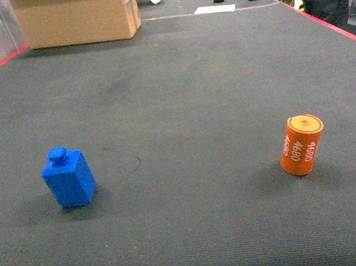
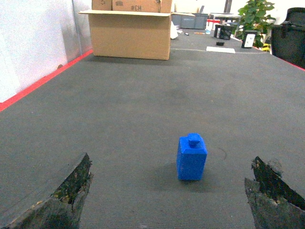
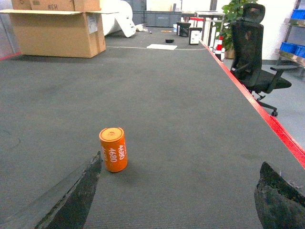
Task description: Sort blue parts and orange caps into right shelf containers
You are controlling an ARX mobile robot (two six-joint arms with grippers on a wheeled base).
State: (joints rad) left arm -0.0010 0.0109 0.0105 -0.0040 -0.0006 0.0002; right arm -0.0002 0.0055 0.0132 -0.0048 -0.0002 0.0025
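Note:
A blue part [image 1: 69, 177], a small block with a round knob on top, stands upright on the dark grey mat at the left. An orange cap [image 1: 302, 145], a stubby cylinder printed 4680, stands at the right, leaning slightly. Neither gripper shows in the head view. My left gripper [image 2: 171, 157] is open, and the blue part [image 2: 192, 157] stands just ahead of it, between the lines of its fingers and nearer the right one. My right gripper [image 3: 181, 158] is open too, with the orange cap [image 3: 113, 149] just beyond its left fingertip [image 3: 93, 167]. The right shelf containers are in view.
A large cardboard box [image 1: 77, 15] stands at the far left of the mat. A red strip [image 3: 267, 119] marks the mat's right edge, and a black office chair [image 3: 252, 52] stands beyond it. A white wall [image 2: 28, 43] borders the left side. Small items lie far back.

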